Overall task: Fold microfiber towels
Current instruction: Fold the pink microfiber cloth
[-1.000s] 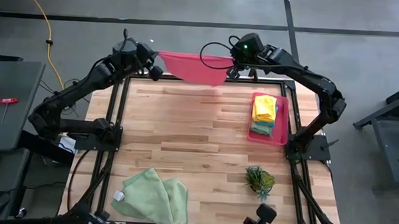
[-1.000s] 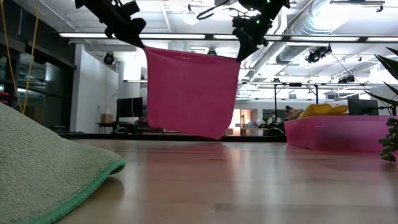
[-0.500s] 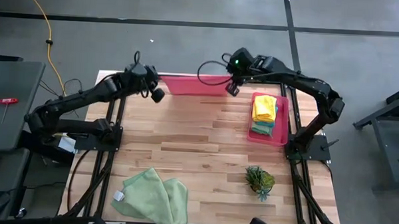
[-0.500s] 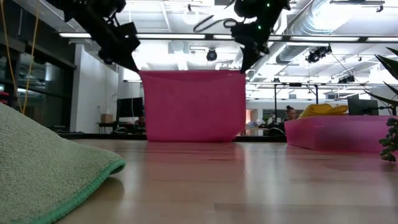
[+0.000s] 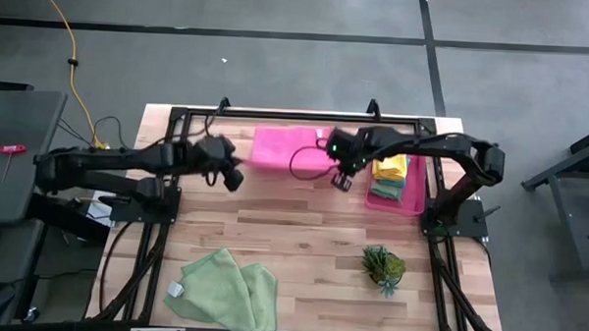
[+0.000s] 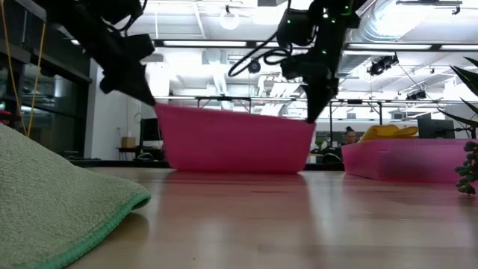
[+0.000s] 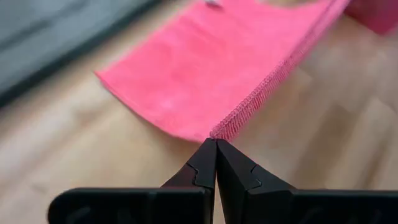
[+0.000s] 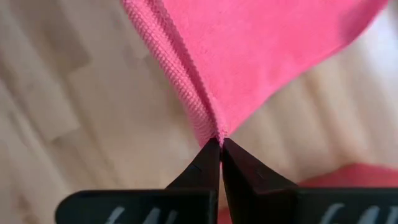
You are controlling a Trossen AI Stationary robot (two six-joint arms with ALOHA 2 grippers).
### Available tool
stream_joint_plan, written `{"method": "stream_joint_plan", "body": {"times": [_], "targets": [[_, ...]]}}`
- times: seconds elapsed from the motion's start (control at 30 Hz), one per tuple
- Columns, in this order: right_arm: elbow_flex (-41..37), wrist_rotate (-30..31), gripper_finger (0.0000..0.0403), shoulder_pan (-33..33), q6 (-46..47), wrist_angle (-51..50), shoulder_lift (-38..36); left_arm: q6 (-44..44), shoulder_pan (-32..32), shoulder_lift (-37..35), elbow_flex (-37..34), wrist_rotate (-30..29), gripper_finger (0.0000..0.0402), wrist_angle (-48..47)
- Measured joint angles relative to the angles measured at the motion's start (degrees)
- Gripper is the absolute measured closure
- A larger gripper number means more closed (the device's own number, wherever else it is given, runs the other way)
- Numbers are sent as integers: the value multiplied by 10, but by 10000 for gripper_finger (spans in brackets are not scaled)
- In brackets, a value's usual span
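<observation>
The pink towel [image 5: 287,147] is pinched at its near corners by the left gripper [image 5: 233,175] and right gripper [image 5: 339,177], the far part draped on the table [image 5: 302,225].

Grey concrete floor [image 5: 278,76] around the wooden table [image 5: 302,235]; ceiling strip lights [image 6: 224,43], exposed ducts [image 6: 418,22] beyond.

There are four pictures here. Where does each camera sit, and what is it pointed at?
High view: above the table, looking straight down; both arms, left end effector, right end effector.
Low view: at tabletop height, looking across at the pink towel; arms enter from above.
Left wrist view: on the left arm; its shut fingers pinch a towel corner.
Right wrist view: likewise on the right arm.
All four share the towel.
</observation>
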Motion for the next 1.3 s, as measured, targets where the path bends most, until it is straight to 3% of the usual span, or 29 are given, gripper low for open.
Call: {"method": "stream_joint_plan", "body": {"times": [0.2,0.37,0.57,0.63,0.77,0.97,1.3], "targets": [[-53,-21,403,66,62,22,0,-151,-136,0,-53,-23,401,1],[-70,-73,403,116,125,47,0,-290,-237,0,-84,-30,401,0],[-70,-136,403,163,179,48,0,-421,-319,1,-85,-31,401,-6],[-70,-150,403,167,181,48,0,-437,-321,0,-82,-28,401,-7],[-70,-122,403,142,186,49,0,-410,-297,0,-72,-47,401,-7],[-70,-75,403,79,184,66,0,-347,-217,2,-72,-63,401,-10],[-70,-63,403,32,176,82,12,-262,-116,63,-72,-45,401,19]]}}
